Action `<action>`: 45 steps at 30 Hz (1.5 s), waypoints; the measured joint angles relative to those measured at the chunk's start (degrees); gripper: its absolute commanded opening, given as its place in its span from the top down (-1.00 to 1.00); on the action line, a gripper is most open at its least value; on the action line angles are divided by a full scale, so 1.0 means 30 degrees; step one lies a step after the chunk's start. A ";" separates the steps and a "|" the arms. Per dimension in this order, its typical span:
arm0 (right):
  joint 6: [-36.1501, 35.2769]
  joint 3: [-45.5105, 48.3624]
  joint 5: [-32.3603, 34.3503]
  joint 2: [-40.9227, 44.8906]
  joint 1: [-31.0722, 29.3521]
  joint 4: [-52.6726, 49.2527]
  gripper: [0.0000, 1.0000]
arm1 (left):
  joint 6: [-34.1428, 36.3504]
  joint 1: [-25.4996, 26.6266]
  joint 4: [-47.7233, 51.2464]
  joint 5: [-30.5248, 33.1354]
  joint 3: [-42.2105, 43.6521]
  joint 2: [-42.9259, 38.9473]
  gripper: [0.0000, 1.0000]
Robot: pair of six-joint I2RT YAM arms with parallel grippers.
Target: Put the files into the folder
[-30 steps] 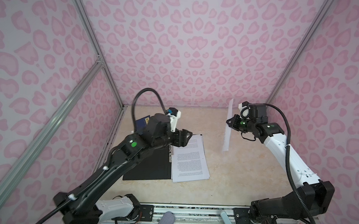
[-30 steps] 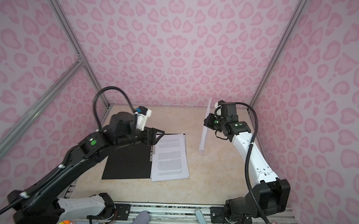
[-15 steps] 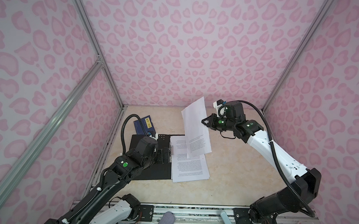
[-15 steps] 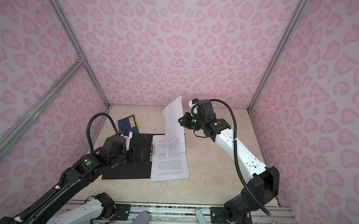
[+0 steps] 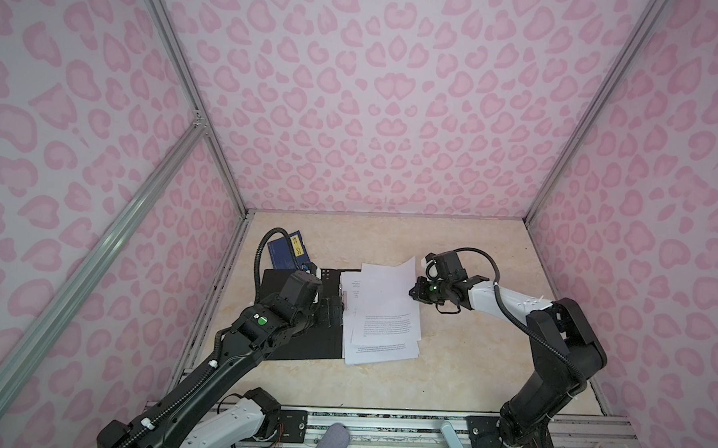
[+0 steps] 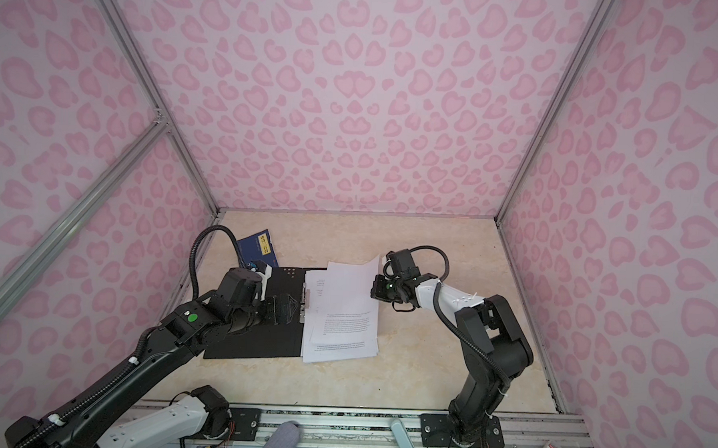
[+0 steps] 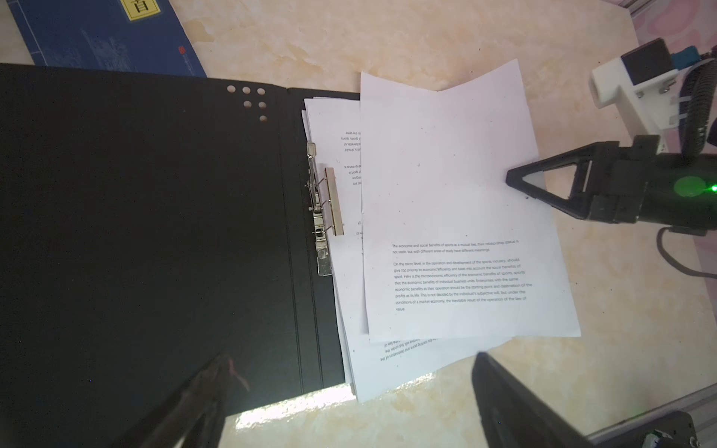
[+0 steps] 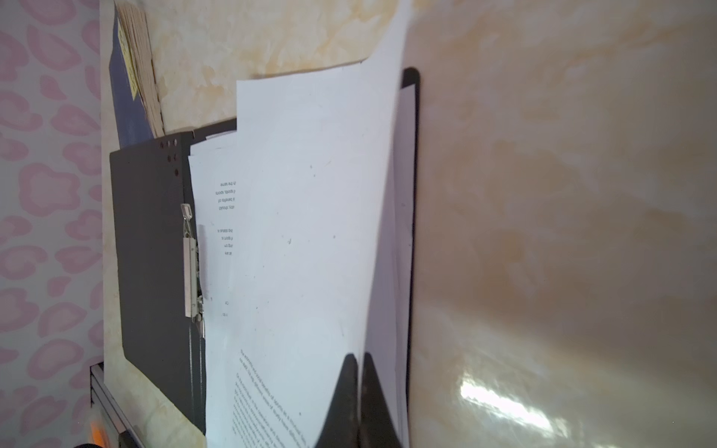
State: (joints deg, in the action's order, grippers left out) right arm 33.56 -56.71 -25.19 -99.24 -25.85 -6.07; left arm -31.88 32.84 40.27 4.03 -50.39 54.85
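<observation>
Left tool [image 7: 351, 358]: we see its jaws spread wide and holding nothing. It hovers over the near half of the open folder.
Folder [image 7: 155, 232]: it lies open and flat on the surface [image 5: 468, 363], black inside up, directly under the left tool.
Files [image 5: 381, 351]: a loose white stack rests on the folder panel on the right tool's side. Its near edge sticks out past the folder's near edge, and the sheets are fanned out of square.
Metal clip [image 7: 324, 209]: it sits at the spine, between the left tool and the stack. We cannot tell whether its bar presses on any sheet.
Top sheet [image 7: 446, 194]: it lies askew over the stack, clear of the clip, with its held edge raised off the pile.
Right tool [image 7: 512, 180]: its jaws are pressed together on the outer edge of the top sheet.
Blue booklet [image 5: 285, 251]: it lies beyond the left tool, past the folder's far corner, and is not part of the job.
Done, as we judge it: the files are gathered on the folder, and we see no other loose sheet on the surface.
Left to do, as we judge it: let go of the top sheet, square the stack against the clip, and perhaps close the cover.
</observation>
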 measured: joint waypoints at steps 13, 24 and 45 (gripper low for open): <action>-0.2149 -0.0466 0.0095 -0.1027 -0.0707 0.1566 1.00 | -0.0058 -0.0058 -0.0015 -0.0918 0.0838 0.0233 -0.96; -0.3453 -0.0474 0.0029 -0.0648 -0.1268 0.0918 1.00 | -0.0058 -0.0066 -0.0051 -0.1217 0.0845 0.0743 -0.96; -0.3322 -0.0036 -0.0102 -0.0780 -0.1887 0.1086 1.00 | -0.0073 -0.0066 -0.0393 -0.1406 0.0976 0.0729 -0.96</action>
State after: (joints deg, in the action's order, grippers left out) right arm 23.59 -56.82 -25.50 -101.58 -31.51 -2.81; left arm -32.10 32.64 39.09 -0.19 -47.46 57.04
